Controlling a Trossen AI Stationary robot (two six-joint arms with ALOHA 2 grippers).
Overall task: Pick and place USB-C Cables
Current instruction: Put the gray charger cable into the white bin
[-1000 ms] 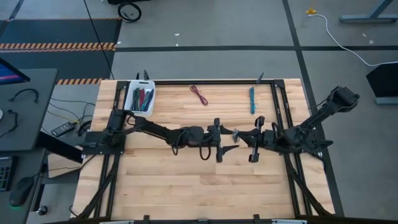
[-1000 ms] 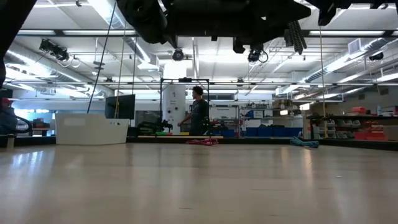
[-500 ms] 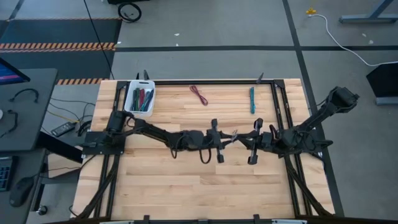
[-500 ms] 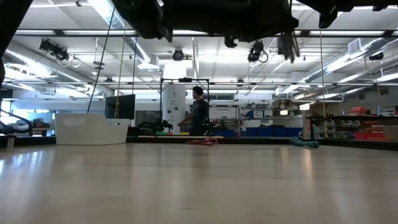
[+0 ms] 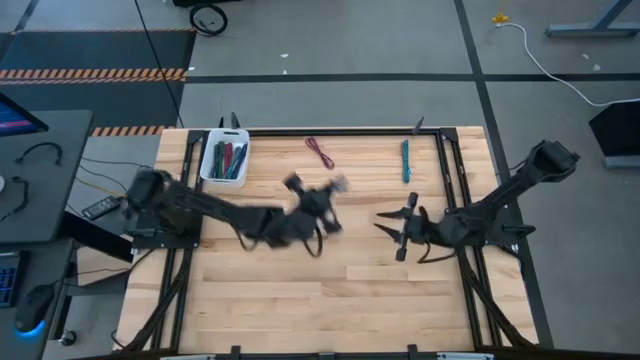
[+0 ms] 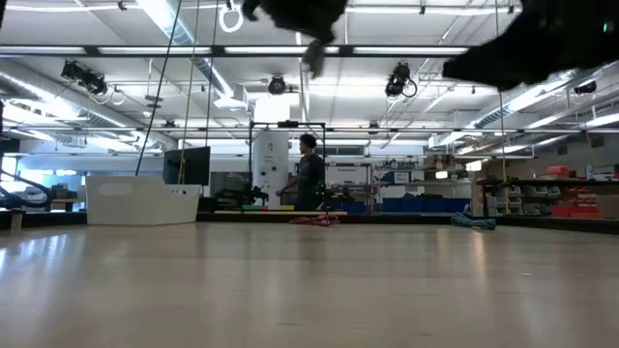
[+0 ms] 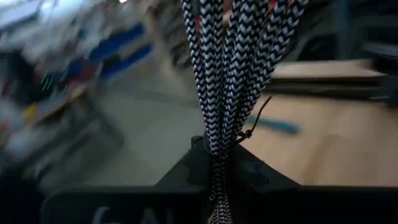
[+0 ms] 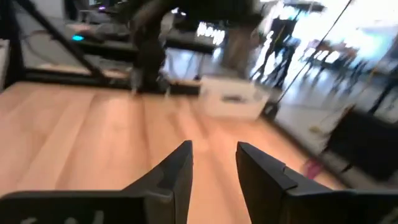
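Gripping: a black-and-white braided cable (image 7: 239,68) is clamped in the left fingers (image 7: 214,163) (above mid-tabletop (image 5: 300,290)).
Right fingers (image 8: 212,163): parted, nothing held.

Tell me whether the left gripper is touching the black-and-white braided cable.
Touching. The left wrist view shows the black-and-white braided cable pinched between the left gripper's dark fingers, its strands running out past them.
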